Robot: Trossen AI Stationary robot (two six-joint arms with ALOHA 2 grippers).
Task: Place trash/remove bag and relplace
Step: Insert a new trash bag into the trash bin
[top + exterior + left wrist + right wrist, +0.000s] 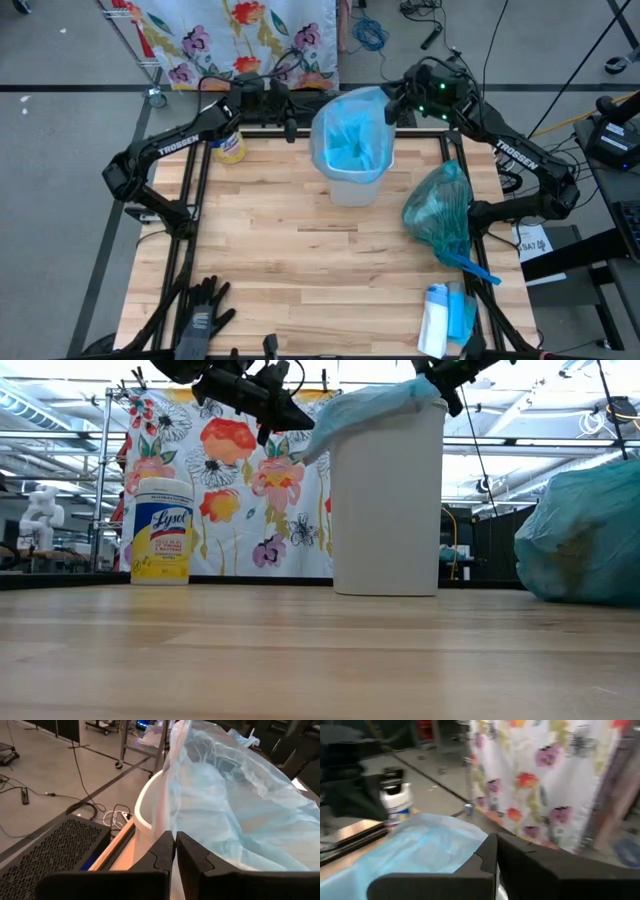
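Note:
A white bin [352,190] [385,510] stands on its base at the table's far middle. A light blue bag liner [350,135] [235,805] sits in it, the film draped over the rim. My left gripper [291,128] [175,845] is at the bin's far-left rim, shut on the liner. My right gripper [392,108] [496,847] is at the far-right rim, also shut on it. A full, tied teal bag [440,210] [585,535] lies on the table to the right. No loose trash scraps show. My left gripper pinches the liner's loose edge [171,822] between its two fingers, coming level from the table's left. The film runs taut from the fingers up over the bin's rim [335,410]. My right gripper is shut at the liner's edge [470,847] on the bin's far-right rim [430,390], reaching from the right. Its own fingers hide the place of contact.
A Lysol wipes canister [228,146] [160,530] stands at the far left. Black gloves [203,310] lie at the near left edge. A roll of spare bags [445,318] lies at the near right. A flowered cloth [230,480] hangs behind the table.

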